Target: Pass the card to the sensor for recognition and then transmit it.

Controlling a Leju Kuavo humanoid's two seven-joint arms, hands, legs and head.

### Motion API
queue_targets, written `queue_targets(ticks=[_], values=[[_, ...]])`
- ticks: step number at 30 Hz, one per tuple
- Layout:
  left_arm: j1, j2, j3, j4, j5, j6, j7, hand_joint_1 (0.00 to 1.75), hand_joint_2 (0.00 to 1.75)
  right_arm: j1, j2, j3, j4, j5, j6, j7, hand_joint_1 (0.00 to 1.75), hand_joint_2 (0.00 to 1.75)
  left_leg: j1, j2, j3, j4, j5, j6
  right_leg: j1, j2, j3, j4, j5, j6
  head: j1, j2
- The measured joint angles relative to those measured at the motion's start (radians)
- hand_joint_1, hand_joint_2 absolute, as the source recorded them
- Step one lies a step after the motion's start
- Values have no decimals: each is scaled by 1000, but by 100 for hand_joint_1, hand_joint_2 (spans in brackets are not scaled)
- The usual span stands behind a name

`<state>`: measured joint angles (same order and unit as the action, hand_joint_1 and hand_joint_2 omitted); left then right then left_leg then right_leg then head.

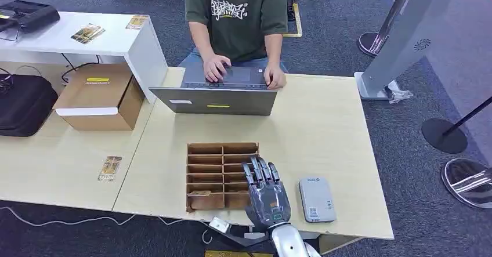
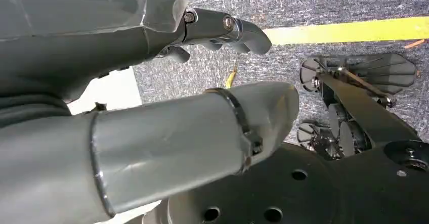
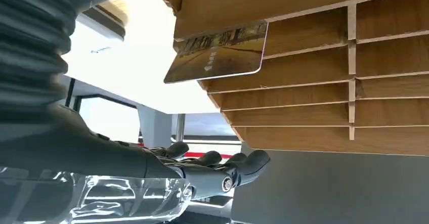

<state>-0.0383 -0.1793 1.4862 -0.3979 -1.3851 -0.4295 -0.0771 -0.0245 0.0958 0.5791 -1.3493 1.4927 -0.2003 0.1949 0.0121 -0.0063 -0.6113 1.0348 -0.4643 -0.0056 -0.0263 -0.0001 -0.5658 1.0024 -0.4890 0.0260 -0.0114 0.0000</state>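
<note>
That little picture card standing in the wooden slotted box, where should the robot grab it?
Probably by the edge of the picture card that juts out of the brown wooden slotted box, pinched across its two flat faces. The rest sits between dividers. The right robot hand hovering over the box would come from its open side.

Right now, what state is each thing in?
Right robot hand: fingers apart, holding nothing, over the wooden rack.
Left robot hand: hanging over the floor, holding nothing.
Card: standing in a rack slot.
Sensor: flat on the table, untouched.
Laptop: open, a person typing.

R hand (image 1: 266, 194) flat, empty; L hand (image 2: 152, 82) hanging, loose
</note>
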Motion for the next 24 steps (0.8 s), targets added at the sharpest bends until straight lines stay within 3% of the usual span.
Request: queue_targets(ticks=[14,15,16,20,21,22,24], values=[[0,0,3,-2,-3,0,2,0,0,1,0,0,-3,0,0,0,0,175,0,0,0,0,0,0,0,0,0,0,0,0,0,0],[0,0,3,-2,-3,0,2,0,0,1,0,0,-3,0,0,0,77,175,0,0,0,0,0,0,0,0,0,0,0,0,0,0],[0,0,3,-2,-3,0,2,0,0,1,0,0,-3,0,0,0,126,175,0,0,0,0,0,0,0,0,0,0,0,0,0,0],[0,0,3,-2,-3,0,2,0,0,1,0,0,-3,0,0,0,145,175,0,0,0,0,0,0,0,0,0,0,0,0,0,0],[0,0,3,-2,-3,0,2,0,0,1,0,0,-3,0,0,0,138,175,0,0,0,0,0,0,0,0,0,0,0,0,0,0],[0,0,3,-2,-3,0,2,0,0,1,0,0,-3,0,0,0,115,175,0,0,0,0,0,0,0,0,0,0,0,0,0,0],[0,0,3,-2,-3,0,2,0,0,1,0,0,-3,0,0,0,108,175,0,0,0,0,0,0,0,0,0,0,0,0,0,0]])
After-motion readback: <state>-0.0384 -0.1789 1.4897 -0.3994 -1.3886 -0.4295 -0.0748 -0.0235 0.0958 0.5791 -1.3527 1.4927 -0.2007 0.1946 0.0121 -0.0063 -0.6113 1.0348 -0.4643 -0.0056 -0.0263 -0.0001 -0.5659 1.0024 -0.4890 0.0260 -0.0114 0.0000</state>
